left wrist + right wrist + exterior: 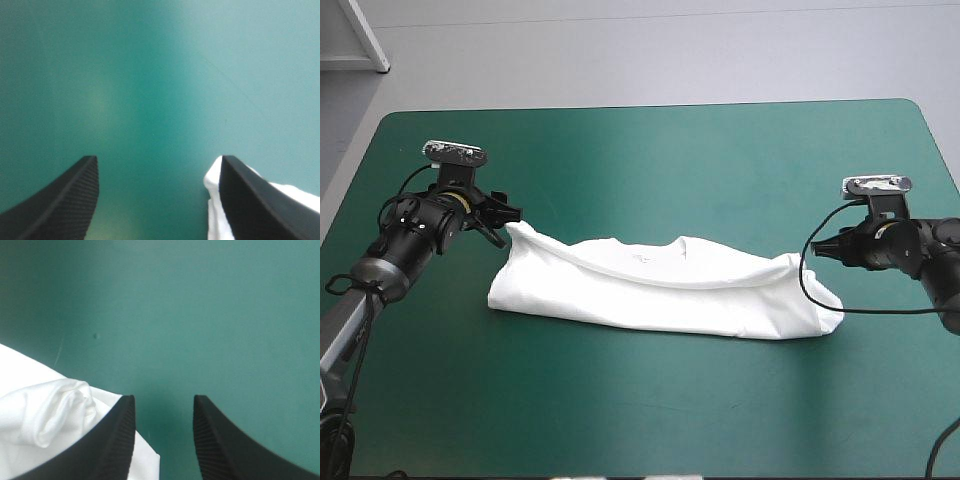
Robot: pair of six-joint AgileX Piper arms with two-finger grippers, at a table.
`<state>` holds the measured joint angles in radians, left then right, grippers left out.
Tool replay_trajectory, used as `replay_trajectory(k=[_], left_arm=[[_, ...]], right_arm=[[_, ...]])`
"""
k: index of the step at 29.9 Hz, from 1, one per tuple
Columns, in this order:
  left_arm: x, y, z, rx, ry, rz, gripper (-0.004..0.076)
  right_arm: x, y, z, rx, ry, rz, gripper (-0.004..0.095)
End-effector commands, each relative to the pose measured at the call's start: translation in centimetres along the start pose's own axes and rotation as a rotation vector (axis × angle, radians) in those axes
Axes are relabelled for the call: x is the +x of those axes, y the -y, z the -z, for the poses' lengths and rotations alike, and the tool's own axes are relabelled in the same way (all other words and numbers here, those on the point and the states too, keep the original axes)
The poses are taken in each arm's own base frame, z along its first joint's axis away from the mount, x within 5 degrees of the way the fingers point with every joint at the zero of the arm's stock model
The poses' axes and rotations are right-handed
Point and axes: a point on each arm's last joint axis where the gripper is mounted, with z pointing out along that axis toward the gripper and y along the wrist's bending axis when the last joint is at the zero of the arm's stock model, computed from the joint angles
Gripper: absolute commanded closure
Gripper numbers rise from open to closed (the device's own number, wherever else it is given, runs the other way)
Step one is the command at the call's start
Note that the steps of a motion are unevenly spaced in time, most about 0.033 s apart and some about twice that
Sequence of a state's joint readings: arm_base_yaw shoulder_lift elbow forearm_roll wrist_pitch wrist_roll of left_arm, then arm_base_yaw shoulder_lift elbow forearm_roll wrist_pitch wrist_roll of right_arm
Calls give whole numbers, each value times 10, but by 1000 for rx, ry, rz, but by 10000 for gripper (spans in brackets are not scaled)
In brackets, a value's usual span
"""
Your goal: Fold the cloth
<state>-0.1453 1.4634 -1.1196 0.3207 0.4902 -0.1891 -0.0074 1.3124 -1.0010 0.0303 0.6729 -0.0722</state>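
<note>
As the left gripper [157, 159] stands: its black fingers [60, 200] are apart, with only bare worktop [150, 75] in the gap. A white fold of cloth touches the inner edge of one finger and runs on behind it.
Right gripper [164, 397]: the fingers are also apart, though the gap is narrower, and nothing lies between them. A rumpled end of cloth lies just beside one finger, outside the gap.
Contact: neither gripper clamps any cloth. In the high view the corner by the left gripper stands up a little toward it.
T-shirt [660, 290]: a long white band across the middle of the worktop, doubled lengthwise, with one end at each gripper. The upper layer's far edge sags in a curve from end to end, and the neckline shows near its middle.
Step in hand (a judgement): taking hold of the two ends for the next fold.
How to do it well: bring each pair of fingers round its corner so that both layers sit in the gap, not the top one alone. Close both sides before lifting, and raise them evenly so the band does not twist.
Risk: the loose upper layer could slide open. The bunched end by the right gripper could be caught as a lump, leaving a crooked edge.
Left of the task (a judgement): at least one crosswise fold.
</note>
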Motion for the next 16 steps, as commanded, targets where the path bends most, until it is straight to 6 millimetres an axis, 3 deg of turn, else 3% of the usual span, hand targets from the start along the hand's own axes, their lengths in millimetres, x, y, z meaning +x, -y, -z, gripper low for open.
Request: replay_trajectory(k=[1, 4, 6, 8, 11, 16], left_arm=[[-19, 10, 25, 52, 99, -14, 220], [-19, 38, 35, 167, 90, -65, 274], [-16, 61, 44, 266, 78, -109, 357], [-13, 86, 52, 383, 59, -136, 472], [-5, 125, 64, 533, 40, -224, 707], [11, 170, 59, 674, -52, -254, 703]], right_arm=[[-13, 3, 39, 20, 164, 9, 531], [-9, 2, 61, 21, 197, 10, 531], [-4, 1, 76, 19, 206, 5, 534], [3, -1, 89, 6, 202, -2, 541], [13, -5, 101, -33, 162, 5, 570], [22, -13, 105, -116, 93, 17, 581]])
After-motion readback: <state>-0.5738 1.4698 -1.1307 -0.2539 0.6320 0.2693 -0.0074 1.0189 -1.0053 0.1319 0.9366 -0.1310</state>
